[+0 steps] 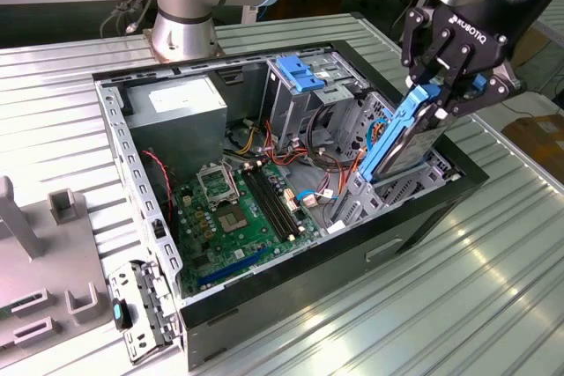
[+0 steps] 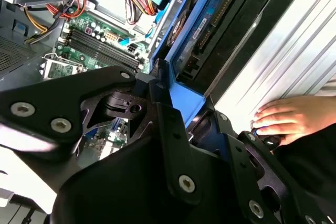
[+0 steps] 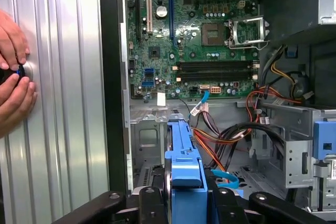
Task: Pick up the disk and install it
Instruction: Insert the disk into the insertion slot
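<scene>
The disk (image 1: 421,143), grey metal in a bright blue carrier rail, hangs tilted with its lower end inside the drive bay of the open computer case (image 1: 132,165), at the exterior view's right. My gripper (image 1: 443,94) is shut on the disk's upper end. In both wrist views the blue carrier (image 3: 185,166) (image 2: 202,22) sits between my black fingers (image 3: 152,203), pointing down into the grey bay beside the motherboard (image 3: 194,40).
A blue bracket (image 1: 298,72) sits atop the grey drive cage at the back of the case. Red, orange and yellow cables (image 3: 231,140) run close to the bay. A person's hand (image 3: 11,77) rests on the ribbed table beside the case. Grey fixtures (image 1: 53,244) stand at the exterior view's left.
</scene>
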Controlling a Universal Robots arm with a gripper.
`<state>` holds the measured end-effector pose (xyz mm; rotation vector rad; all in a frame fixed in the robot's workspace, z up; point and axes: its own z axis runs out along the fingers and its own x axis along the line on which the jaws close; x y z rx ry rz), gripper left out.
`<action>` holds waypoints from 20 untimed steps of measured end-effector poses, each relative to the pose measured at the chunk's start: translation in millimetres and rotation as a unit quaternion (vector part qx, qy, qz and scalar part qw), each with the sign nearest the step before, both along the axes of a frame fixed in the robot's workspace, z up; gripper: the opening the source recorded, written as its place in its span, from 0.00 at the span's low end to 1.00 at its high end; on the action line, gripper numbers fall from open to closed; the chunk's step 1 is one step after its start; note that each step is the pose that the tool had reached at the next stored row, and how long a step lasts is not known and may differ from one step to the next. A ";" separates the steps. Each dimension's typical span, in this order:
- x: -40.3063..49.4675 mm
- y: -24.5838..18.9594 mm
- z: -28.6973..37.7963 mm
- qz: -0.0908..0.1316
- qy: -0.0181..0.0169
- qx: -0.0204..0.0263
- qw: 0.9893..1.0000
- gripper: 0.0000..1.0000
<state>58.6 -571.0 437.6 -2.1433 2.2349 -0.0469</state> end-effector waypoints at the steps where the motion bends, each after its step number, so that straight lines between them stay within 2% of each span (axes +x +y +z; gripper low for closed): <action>1: 0.0 0.0 -0.3 0.000 0.001 0.000 1.000 0.37; 3: 0.1 0.0 -0.6 0.000 0.006 0.000 1.000 0.37; 6: 0.0 0.0 -2.2 0.000 0.025 0.000 1.000 0.37; 8: 0.1 0.0 -4.6 0.000 0.025 0.000 1.000 0.37; 13: 0.1 0.0 -16.1 0.000 0.025 0.000 1.000 0.37; 18: 0.0 0.0 -16.8 0.000 0.025 -0.001 1.000 0.38; 19: 0.1 0.0 -16.8 0.000 0.025 0.000 1.000 0.45; 20: 0.1 0.0 -16.8 0.000 0.025 0.000 1.000 0.45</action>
